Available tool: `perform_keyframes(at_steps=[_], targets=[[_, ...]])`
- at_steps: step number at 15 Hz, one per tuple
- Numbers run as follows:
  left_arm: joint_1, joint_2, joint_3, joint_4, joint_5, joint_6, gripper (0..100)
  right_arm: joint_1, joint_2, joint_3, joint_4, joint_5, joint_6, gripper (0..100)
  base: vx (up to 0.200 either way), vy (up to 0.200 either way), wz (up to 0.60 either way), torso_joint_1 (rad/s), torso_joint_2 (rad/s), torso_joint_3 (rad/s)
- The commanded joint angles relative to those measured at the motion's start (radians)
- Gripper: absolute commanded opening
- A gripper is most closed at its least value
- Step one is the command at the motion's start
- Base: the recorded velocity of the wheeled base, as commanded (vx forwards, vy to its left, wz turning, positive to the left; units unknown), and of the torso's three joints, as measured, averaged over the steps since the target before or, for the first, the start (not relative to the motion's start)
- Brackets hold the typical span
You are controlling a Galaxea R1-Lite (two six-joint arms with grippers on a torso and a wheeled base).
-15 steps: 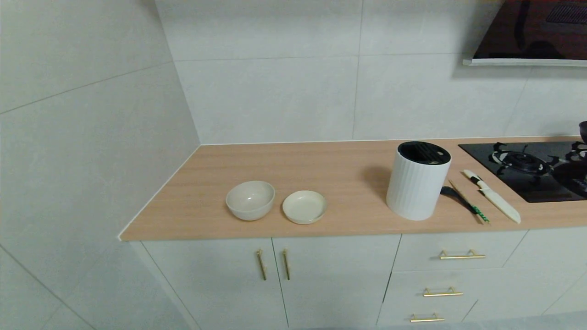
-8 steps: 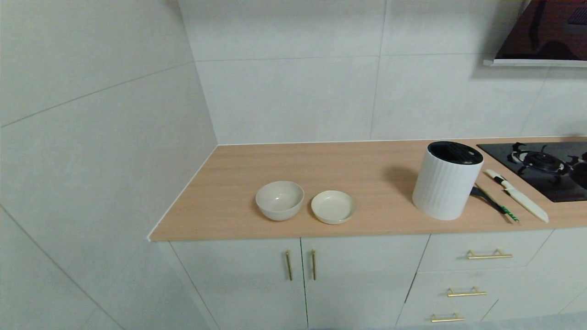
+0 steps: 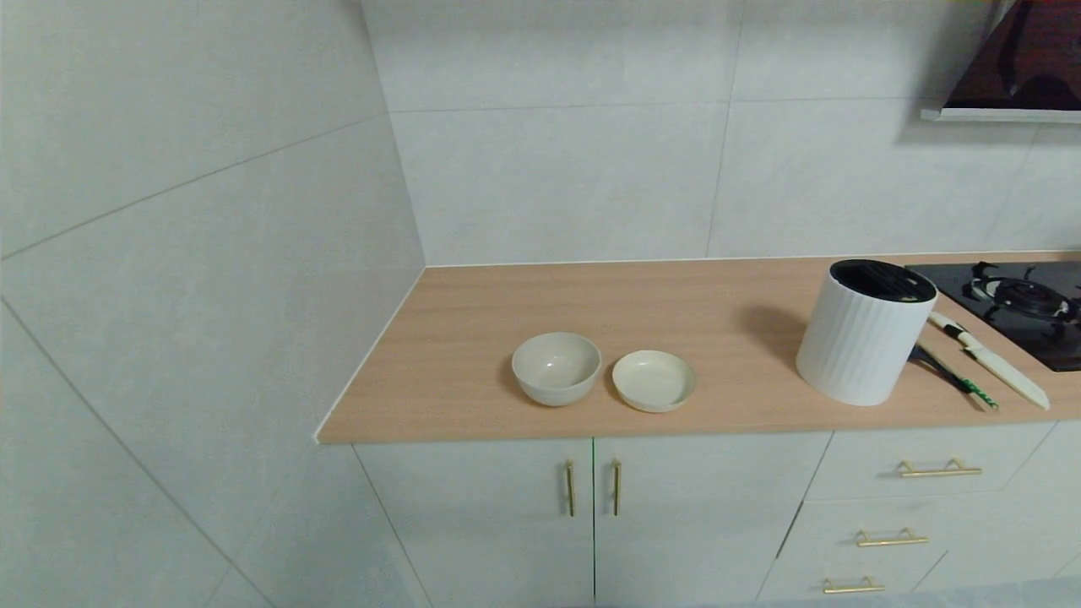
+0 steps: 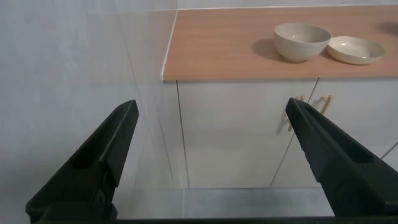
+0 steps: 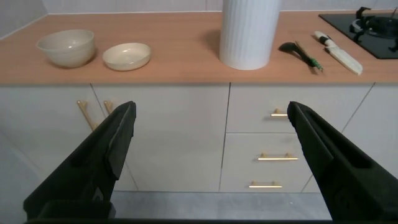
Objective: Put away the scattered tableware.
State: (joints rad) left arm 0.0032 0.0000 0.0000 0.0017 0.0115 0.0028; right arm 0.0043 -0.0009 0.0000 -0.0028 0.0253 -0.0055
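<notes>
On the wooden counter (image 3: pixel 473 397) a cream bowl (image 3: pixel 556 367) stands beside a shallow cream dish (image 3: pixel 654 380). To their right is a white ribbed utensil holder (image 3: pixel 866 331) with a black top. Past it lie a black spoon with chopsticks (image 3: pixel 950 376) and a white-bladed knife (image 3: pixel 988 360). My left gripper (image 4: pixel 210 109) hangs open below counter height, facing the cabinet's left corner, with the bowl (image 4: pixel 302 41) and dish (image 4: pixel 356 50) beyond. My right gripper (image 5: pixel 211 111) is open in front of the cabinets, below the holder (image 5: pixel 248 32), bowl (image 5: pixel 66 48), dish (image 5: pixel 127 56) and knife (image 5: pixel 339 53).
A tiled wall closes off the counter's left end. A black gas hob (image 3: pixel 1018 304) sits at the far right under a range hood (image 3: pixel 1005 67). Below the counter are cabinet doors with gold handles (image 3: pixel 591 485) and drawers (image 3: pixel 937 469).
The whole head picture has slid to the right, so the camera has moved left. The tableware keeps its places on the counter.
</notes>
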Motion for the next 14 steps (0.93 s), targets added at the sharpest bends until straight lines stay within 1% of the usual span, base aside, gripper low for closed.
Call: perform_keyframes(at_steps=[1,10,14], targets=[[0.0,0.0,0.0,0.001,0.001,0.0,100,-0.001,0.001,0.0,0.0,0.001,-0.001,100,0.0,0.0,0.0,0.0,0.0,0.0],[0.0,0.0,0.0,0.0,0.001,0.0,100,-0.001,0.001,0.0,0.0,0.001,-0.001,100,0.0,0.0,0.0,0.0,0.0,0.0],[0.0,0.0,0.0,0.0,0.001,0.0,100,-0.001,0.001,0.0,0.0,-0.001,-0.001,100,0.0,0.0,0.0,-0.14,0.3,0.154]])
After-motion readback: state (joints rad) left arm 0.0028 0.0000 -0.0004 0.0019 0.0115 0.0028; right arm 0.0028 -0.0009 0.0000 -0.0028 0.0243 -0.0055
